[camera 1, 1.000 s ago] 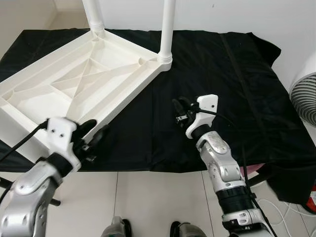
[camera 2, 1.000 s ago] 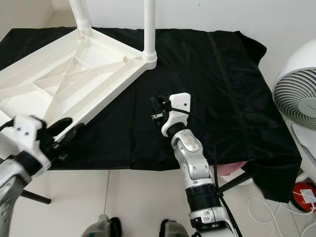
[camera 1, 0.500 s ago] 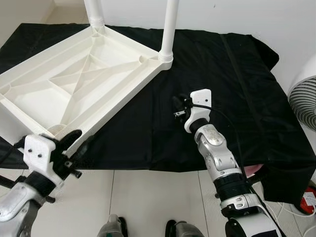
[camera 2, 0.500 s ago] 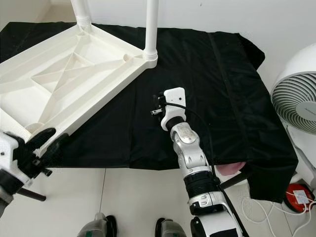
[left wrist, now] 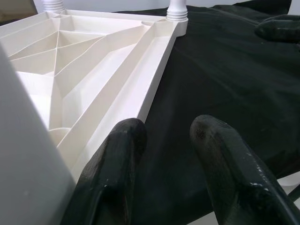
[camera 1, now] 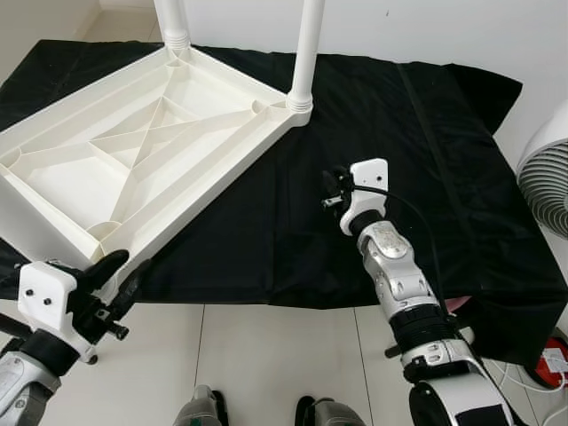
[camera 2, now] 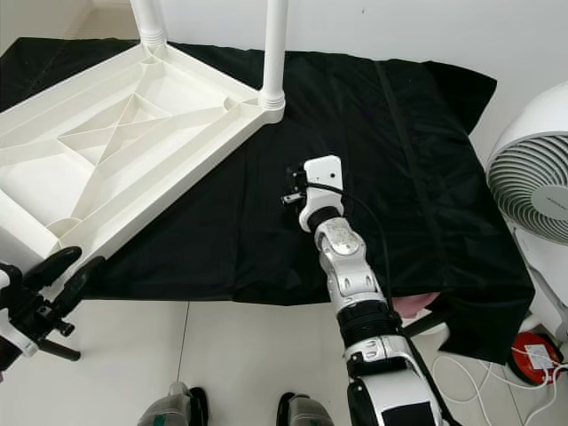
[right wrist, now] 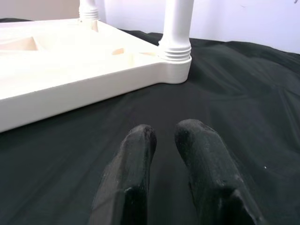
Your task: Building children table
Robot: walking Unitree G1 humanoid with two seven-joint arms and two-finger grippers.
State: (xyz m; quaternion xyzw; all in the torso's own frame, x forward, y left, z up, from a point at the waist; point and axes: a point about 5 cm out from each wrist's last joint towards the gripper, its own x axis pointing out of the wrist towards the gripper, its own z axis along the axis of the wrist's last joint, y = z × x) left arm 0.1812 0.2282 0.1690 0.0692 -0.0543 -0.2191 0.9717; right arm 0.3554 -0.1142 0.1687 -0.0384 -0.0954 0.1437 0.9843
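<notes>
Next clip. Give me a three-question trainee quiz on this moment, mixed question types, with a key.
1. True or false: the white table lies upside down on the black cloth.
2. How many legs can be seen fitted to it? A) two B) three
3. Which hand hangs off the cloth's near edge, over the floor?

Key
1. True.
2. B; the two far corners have legs, the near corner has one too.
3. The left hand; the right hand is over the cloth.

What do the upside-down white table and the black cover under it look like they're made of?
White table: probably moulded plastic with a smooth satin sheen; its underside shows cast ribs and round leg sockets. Black cover: looks like thin matte fabric, creased and draping limply over the edge.
</notes>
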